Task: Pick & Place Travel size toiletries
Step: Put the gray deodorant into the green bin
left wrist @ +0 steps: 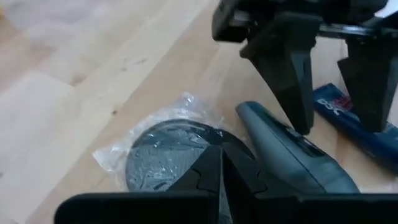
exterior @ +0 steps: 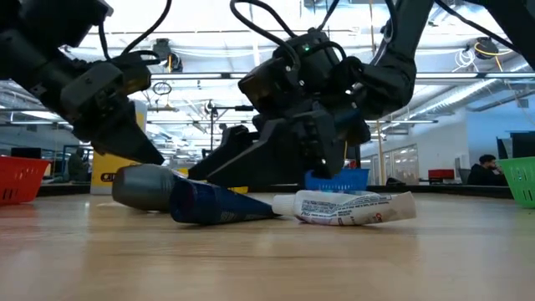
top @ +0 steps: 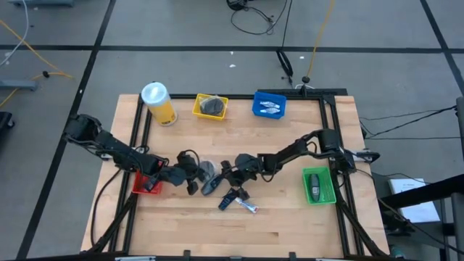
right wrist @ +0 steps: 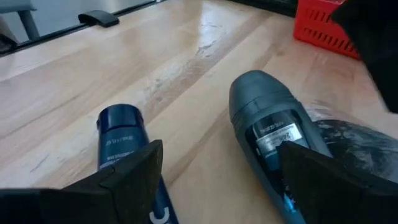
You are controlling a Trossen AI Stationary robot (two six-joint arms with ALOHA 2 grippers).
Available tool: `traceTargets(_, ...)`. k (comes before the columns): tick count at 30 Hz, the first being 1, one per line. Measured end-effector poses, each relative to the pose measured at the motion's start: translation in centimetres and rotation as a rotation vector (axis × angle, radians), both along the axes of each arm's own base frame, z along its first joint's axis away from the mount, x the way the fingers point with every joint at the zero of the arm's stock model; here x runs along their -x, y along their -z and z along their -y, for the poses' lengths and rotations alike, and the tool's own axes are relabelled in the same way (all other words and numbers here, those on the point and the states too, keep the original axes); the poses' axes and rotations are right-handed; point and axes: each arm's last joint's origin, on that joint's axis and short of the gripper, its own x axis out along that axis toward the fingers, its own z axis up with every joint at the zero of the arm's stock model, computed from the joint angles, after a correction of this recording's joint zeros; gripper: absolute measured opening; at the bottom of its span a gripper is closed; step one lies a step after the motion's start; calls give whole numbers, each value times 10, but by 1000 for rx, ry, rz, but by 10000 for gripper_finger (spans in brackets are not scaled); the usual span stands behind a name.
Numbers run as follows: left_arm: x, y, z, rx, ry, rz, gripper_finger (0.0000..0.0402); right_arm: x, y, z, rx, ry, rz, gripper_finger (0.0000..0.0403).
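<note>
Right tool open over grey bottle, green bin holding dark bottle

A robotics lab in an open office hall: a wooden table on grey carpet, loose floor cables, ceiling strip lights, a person seated at distant desks.

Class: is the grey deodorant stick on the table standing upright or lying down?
Lying down: the grey deodorant stick rests lengthwise on the table.

Yellow canister standing by yellow, blue bins — red, green apart.
</note>
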Motion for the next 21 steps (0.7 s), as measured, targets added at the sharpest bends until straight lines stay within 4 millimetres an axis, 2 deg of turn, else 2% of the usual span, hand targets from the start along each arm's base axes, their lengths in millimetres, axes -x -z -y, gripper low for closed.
traceTargets(8,-2,-2,-1,-25,-25,33,2,0,5,3,18,55,-21,306)
traceTargets(15,-3,-4,0,-52,3,47,18,-4,34,3,-26,69,-27,306)
traceTargets(21,-5,-7,0,-76,25,72,21,-4,35,5,-37,113,-45,306)
